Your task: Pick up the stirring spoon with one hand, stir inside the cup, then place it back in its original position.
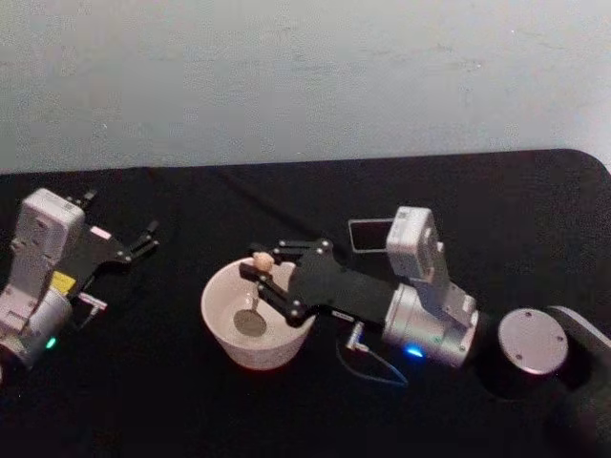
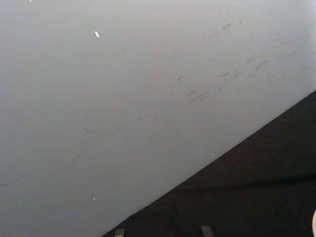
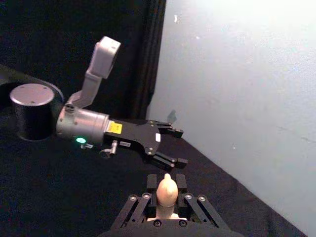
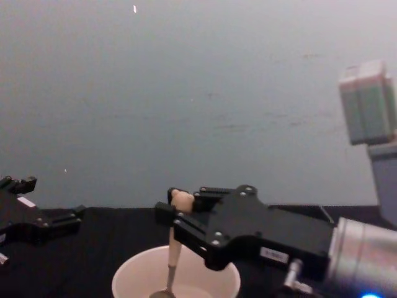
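The cream-white cup (image 1: 218, 336) stands on the black table, left of centre. My right gripper (image 1: 262, 268) reaches over it from the right, shut on the stirring spoon (image 1: 255, 296) just under its bear head. The spoon hangs nearly upright, its metal bowl down in the bottom of the cup. From the chest, the right gripper (image 4: 177, 215) clamps the beige spoon (image 4: 173, 256) above the cup (image 4: 208, 277). The right wrist view has the spoon's head (image 3: 167, 189) between the closed fingers. My left gripper (image 1: 147, 239) is parked open at the table's left, away from the cup.
A dark grey square holder (image 1: 370, 234) stands behind the right wrist. A thin cable (image 1: 377, 363) loops off the right arm near the cup. The pale wall runs behind the table. The left gripper (image 3: 172, 146) hovers open beyond the spoon in the right wrist view.
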Robot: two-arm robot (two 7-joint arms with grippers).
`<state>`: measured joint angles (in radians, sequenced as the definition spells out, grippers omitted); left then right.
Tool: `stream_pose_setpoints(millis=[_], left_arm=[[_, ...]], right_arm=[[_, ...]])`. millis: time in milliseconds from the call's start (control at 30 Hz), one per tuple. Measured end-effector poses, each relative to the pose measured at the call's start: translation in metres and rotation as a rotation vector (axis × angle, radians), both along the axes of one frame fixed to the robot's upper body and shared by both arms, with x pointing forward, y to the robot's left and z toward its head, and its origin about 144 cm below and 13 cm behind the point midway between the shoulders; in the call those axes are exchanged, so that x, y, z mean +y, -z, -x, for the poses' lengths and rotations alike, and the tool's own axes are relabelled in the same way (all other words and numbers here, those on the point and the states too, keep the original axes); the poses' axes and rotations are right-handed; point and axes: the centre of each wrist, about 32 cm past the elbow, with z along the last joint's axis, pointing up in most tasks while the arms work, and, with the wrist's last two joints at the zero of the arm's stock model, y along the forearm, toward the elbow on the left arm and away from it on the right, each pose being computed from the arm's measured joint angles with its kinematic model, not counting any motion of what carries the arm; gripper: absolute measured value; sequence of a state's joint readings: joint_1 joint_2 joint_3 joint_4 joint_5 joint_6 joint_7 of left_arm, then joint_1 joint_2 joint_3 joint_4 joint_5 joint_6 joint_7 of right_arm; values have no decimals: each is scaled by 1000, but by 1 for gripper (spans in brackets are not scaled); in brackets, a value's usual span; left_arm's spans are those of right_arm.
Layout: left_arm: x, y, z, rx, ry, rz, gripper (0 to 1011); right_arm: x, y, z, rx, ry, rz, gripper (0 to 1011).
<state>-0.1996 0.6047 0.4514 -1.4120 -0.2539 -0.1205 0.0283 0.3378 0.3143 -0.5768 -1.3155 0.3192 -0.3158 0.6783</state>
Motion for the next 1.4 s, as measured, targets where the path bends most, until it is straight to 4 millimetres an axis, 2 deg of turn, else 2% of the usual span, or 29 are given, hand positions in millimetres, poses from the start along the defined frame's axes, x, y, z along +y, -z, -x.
stream_pose_setpoints(millis=[300,633,1400], left_arm=[[0,0,0,0,0,0,1001],[0,0,0,0,0,0,1001],[0,0,0,0,0,0,1001]], right_arm=[[14,-1,-16,-2,81,-1,214],[11,-2,-23,3,155,2,214],[-11,-6,-5,25,139,-11,214]])
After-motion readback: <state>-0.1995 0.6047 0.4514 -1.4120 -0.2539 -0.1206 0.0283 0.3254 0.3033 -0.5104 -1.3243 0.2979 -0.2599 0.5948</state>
